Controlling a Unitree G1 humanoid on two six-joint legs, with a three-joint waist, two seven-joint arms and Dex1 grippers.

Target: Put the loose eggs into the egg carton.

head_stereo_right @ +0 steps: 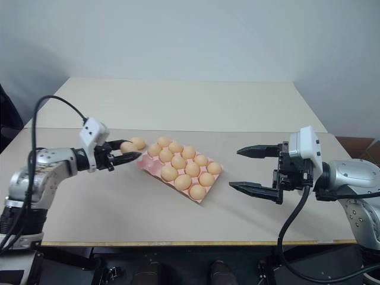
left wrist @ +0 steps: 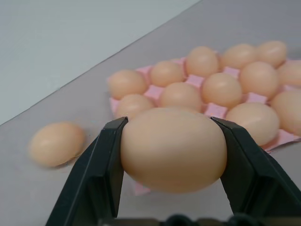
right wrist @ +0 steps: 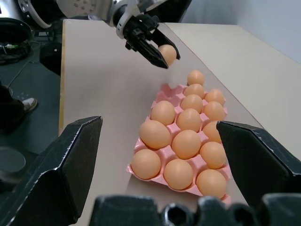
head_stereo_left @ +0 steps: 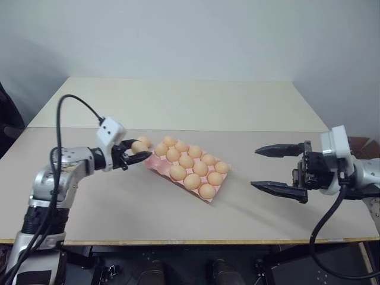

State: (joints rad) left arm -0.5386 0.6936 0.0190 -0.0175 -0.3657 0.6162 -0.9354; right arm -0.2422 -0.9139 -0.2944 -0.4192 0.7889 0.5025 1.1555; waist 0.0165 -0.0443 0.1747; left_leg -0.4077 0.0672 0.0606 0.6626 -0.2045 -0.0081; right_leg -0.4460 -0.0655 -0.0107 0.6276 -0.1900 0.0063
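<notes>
One egg (left wrist: pixel 171 148) sits clamped in the left gripper's (head_stereo_left: pixel 135 152) jaws, above the worktop (head_stereo_left: pixel 237 107) beside the pink egg carton (head_stereo_left: pixel 155 165). Another loose egg (head_stereo_right: pixel 138 142) lies by the carton. Right gripper (head_stereo_right: pixel 256 171) hovers, jaws wide apart.

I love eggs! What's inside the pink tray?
Smooth light orange-tan eggs sit in the flat pink moulded tray, one per round cup. The eggs cover the cup bottoms.

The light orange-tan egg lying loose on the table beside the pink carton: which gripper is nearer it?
Left. The left gripper hovers right beside the loose egg on the table, holding another egg. The right gripper hangs open beyond the pink moulded carton.
</notes>
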